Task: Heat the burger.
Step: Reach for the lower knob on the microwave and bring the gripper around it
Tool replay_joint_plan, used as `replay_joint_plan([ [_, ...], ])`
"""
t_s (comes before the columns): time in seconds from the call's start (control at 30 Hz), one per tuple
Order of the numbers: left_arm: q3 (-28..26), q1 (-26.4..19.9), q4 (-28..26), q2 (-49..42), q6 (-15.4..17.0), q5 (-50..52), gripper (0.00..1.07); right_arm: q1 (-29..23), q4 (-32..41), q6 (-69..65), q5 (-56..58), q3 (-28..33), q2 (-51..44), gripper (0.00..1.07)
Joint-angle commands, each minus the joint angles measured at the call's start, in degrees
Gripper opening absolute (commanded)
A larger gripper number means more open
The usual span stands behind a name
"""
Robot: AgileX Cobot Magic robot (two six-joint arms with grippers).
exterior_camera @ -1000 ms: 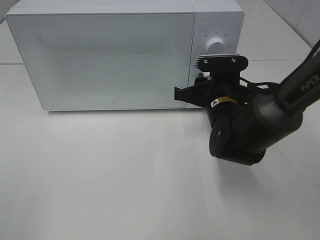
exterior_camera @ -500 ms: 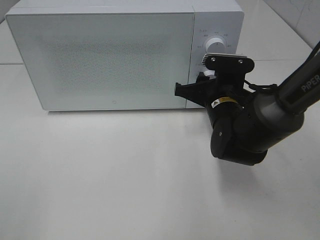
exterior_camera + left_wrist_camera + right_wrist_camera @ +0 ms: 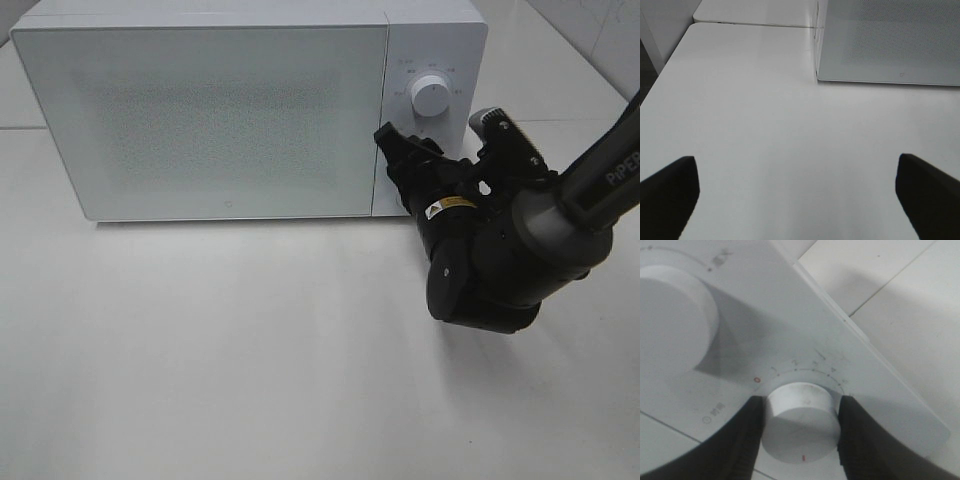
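White matte table [image 3: 250, 350] under R gripper [image 3: 801, 435], spreading wide to its left. Seam to a second tabletop [image 3: 755, 20] beyond L gripper [image 3: 799, 194]. Pale tiled wall [image 3: 600, 35] far behind R arm. Dark floor strip [image 3: 646, 60] past table edge, seen from L wrist cam.

White microwave [image 3: 200, 120] w/ speckled grey door [image 3: 210, 110] straight ahead of R gripper, well ahead of L gripper. Door shut; speckle hides the inside, so contents can't tell. Burger: seen in no view, whereabouts can't tell.

R gripper right up against ctrl panel [image 3: 790, 340], black fingers [image 3: 735, 445] pressed to both sides of lower knob [image 3: 801, 410], clamping it. Dial nos. arcing round that knob, starting at a red 0; small red tick on knob's near edge, facing wrist cam. Upper knob [image 3: 430, 97] just above gripper, apart from it.

L gripper low over table, well apart from microwave, jaws spread wide, holding nothing.
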State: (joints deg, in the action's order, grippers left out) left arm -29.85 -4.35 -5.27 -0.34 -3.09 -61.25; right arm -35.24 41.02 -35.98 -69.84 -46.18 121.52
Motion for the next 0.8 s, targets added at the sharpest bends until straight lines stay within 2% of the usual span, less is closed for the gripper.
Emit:
replay_joint_plan([
  [0.03,0.2,-0.1,-0.1,-0.9,0.1,-0.1,1.0,-0.2,-8.5,-12.3,-2.5,-1.8,-0.2,0.0],
  [0.2,0.2,-0.1,-0.1,-0.9,0.1,-0.1,1.0,-0.2,-8.7,-21.5,-2.2,-1.8,-0.2,0.0],
  [0.53,0.2,-0.1,-0.1,-0.9,0.1,-0.1,1.0,-0.2,-8.7,-48.2,-2.5,-1.8,-0.2,0.0],
  [0.8,0.2,-0.1,-0.1,-0.9,0.1,-0.1,1.0,-0.2,-8.8,-54.0,-2.5,-1.8,-0.2,0.0],
])
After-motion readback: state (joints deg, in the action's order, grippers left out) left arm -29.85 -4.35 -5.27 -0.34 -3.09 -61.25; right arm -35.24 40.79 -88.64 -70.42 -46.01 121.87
